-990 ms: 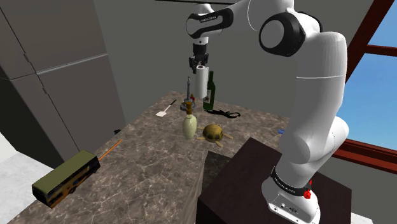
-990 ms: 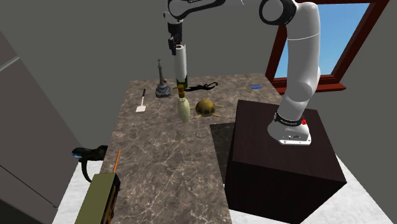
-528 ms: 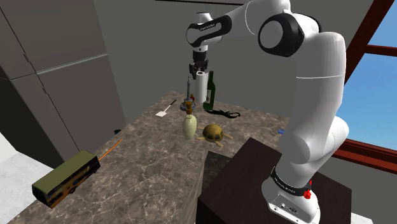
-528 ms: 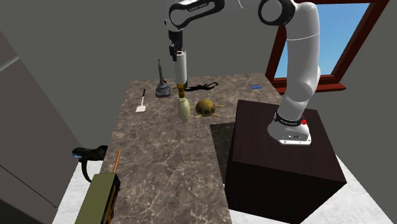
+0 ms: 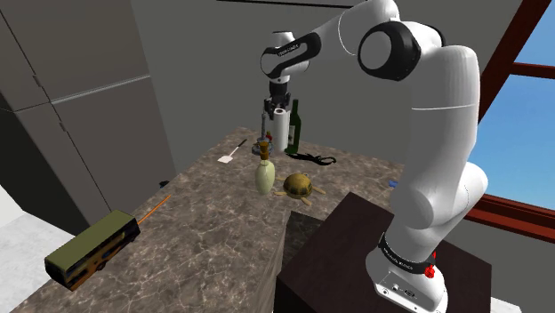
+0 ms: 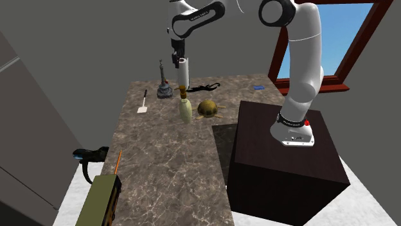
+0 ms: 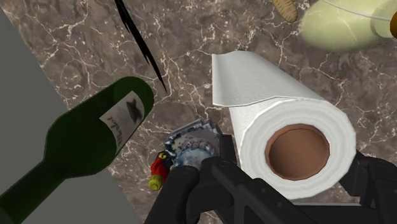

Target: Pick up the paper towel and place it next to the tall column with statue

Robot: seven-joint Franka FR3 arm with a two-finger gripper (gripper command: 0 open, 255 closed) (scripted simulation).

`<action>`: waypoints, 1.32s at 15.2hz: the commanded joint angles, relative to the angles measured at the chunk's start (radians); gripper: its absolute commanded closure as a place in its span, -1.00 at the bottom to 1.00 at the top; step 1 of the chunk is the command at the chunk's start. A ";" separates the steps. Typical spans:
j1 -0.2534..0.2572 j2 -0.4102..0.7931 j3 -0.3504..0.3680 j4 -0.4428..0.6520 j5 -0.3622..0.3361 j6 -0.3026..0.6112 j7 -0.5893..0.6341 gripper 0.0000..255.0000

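Nearest me in the shoulder view is the dark box stand [image 5: 356, 258], with the arm reaching up and away over it. At the counter's near end sits an olive toy bus [image 5: 93, 247], an orange pencil [image 5: 153, 207] just past it. Mid-counter, a cream vase [image 5: 264, 175] and a brown turtle figure [image 5: 299, 185] stand side by side.

Beyond them is the crowded end. A white spatula [image 5: 231, 153] lies toward the shoulder view's left and a black cord [image 5: 317, 159] toward its right. A small blue item [image 5: 391, 183] is on the window side. The tall column with statue [image 6: 163, 83] stands on a round base, and a dark green bottle [image 5: 293, 129] is upright close by.

In the wrist view I read the paper towel [image 7: 286, 143] down among these. The column's base sits just beside the roll, the bottle is near both, and the vase is near on the other side. Tight spot.

Surface is a brown-grey marble counter [image 5: 205, 240] with white veins. Grey cabinet fronts [image 5: 80, 107] stand at the shoulder view's left and a grey wall runs behind. A red-framed window [image 6: 321, 45] shows blue sky behind the arm.

The gripper [image 7: 292, 175] has its fingers [image 7: 213, 184] clamped on the roll's upper end, one on each side. The roll is white with a brown core. Its long axis is vertical, open core end up toward the hand, lower end close to the counter. Whether it touches, I cannot tell
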 commanded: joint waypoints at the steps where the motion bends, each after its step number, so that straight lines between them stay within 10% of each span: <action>1: 0.000 0.009 -0.001 -0.015 -0.002 0.024 0.001 1.00; 20: 0.004 0.123 -0.010 -0.106 -0.021 0.229 0.020 1.00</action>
